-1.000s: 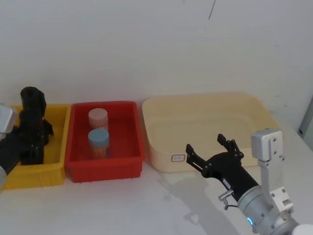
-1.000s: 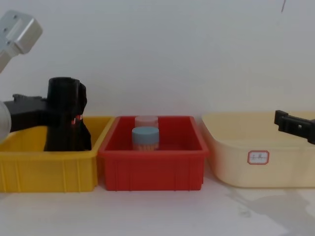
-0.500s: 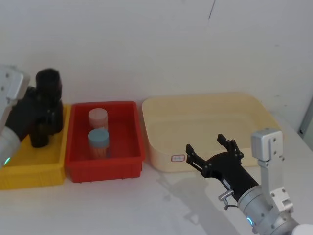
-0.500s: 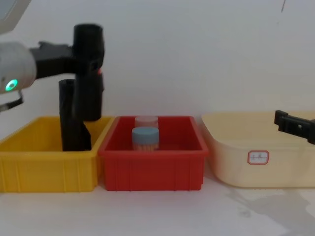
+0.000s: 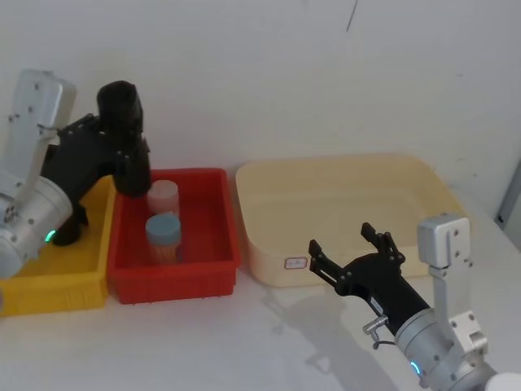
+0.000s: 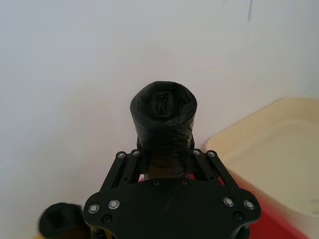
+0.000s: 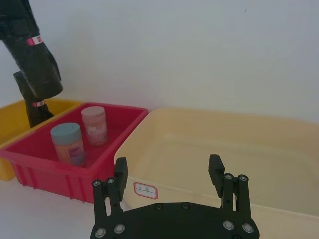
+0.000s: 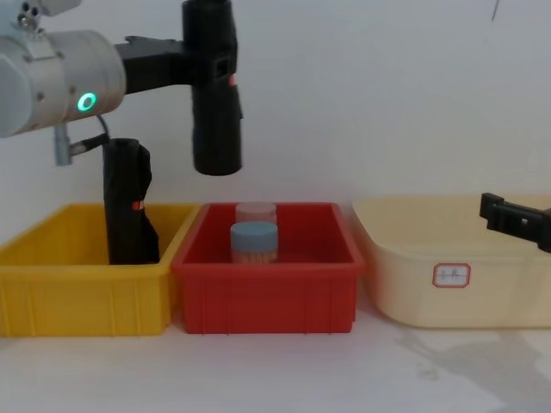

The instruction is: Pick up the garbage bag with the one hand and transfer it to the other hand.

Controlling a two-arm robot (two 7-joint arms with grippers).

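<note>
So: bag [image 8: 215,129] is in the air, upright, with the red mark on its right side. Its lower end hangs above the left rim of the red bin [image 8: 267,297], clear of everything under it. Left gripper [image 8: 209,62] (green ring) pinches it across the upper part, fingers pressed on from both sides. Left wrist view shows the roll's end face sticking out past the fingers, centred, so the grip looks square. The high grip leaves most of the length free below. My read: that's deliberate, bare roll for the other hand to take.

Second roll [image 8: 127,202], the one with the loose flap, stands in the yellow bin [image 8: 86,297] at left, near its right wall, apart from the bag. Two jars [image 8: 255,241] sit in the red bin, below and right of the bag, not touching it.

Right gripper [image 5: 342,238] (blue ring) sits low at near right, in front of the cream tub [image 5: 342,191]. Its fingers are spread wide with nothing between them, aimed toward the bins and well apart from the bag.

Judgement: pickup done, handoff not begun. Next, both arms need to meet over the middle, with the right jaws across the free lower part, below the left fingers. Risk: slick plastic. The roll may swing or slip if left releases before right is firmly on.
</note>
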